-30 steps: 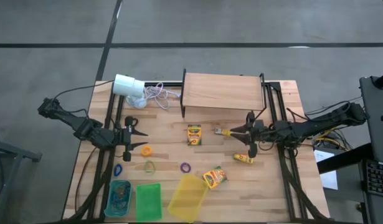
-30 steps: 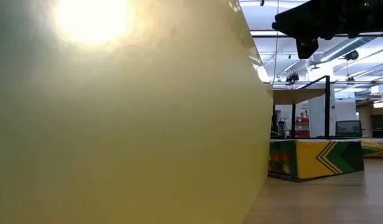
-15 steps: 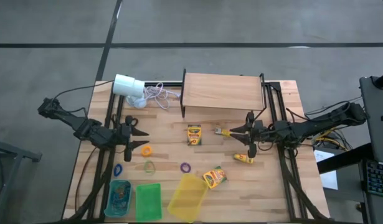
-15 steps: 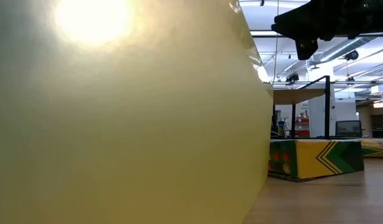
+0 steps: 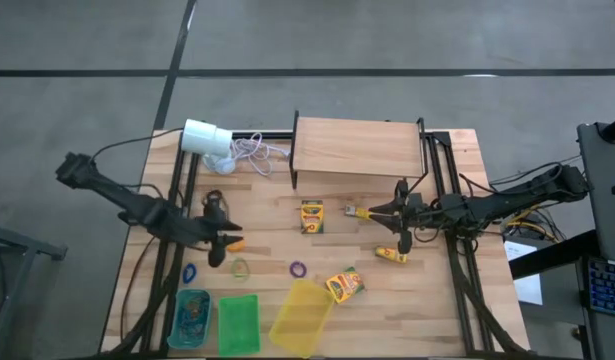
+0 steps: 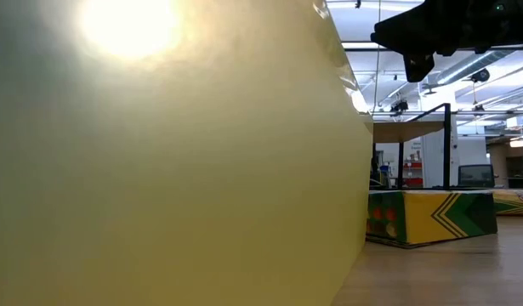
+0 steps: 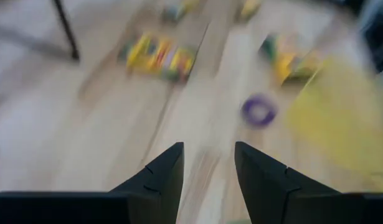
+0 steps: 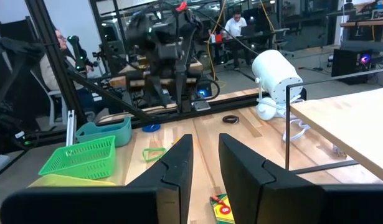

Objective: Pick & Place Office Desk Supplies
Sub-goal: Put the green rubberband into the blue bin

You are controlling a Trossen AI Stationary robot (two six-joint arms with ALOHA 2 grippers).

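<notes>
Coloured rubber bands lie flat on the table's left half: orange, green, purple, blue and black. Crayon boxes lie at the middle, near the yellow bin and at the right. My left gripper is open over the orange band, partly covering it, with nothing between its fingers. My right gripper is nearly shut and level, pointing at the middle crayon box. A small yellow packet shows at its tips.
A wooden riser stands at the far middle, with a white cylinder and its cord to its left. Teal, green and yellow bins line the near edge. The yellow bin's wall fills the low view.
My left gripper has moved toward the near edge and a little to the right, sinking and rolling about its own axis, and now stands over the orange band. The things on the table have not moved.
</notes>
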